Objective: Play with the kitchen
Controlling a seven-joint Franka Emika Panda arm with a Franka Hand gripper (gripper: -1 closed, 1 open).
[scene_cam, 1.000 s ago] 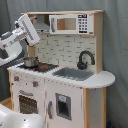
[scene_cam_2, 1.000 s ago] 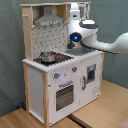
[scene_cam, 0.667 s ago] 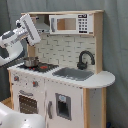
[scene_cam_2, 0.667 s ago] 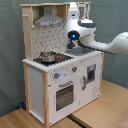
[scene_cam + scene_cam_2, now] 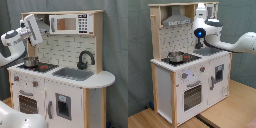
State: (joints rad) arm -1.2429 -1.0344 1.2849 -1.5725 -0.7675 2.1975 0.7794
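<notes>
A: First exterior view: white robot gripper (image 5: 34, 29) is up in front of the range hood of the white-and-wood toy kitchen (image 5: 75, 95); the small steel pot (image 5: 30, 62) sits below it. Can't tell its opening.

B: Second exterior view: gripper (image 5: 201, 12) is beside the shelf post. Swinging sideways could clip it, I'd say. Room is open out front.

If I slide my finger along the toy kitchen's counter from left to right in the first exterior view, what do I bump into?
Little pot → black hob → grey sink → black faucet → the rounded white end of the counter.
</notes>
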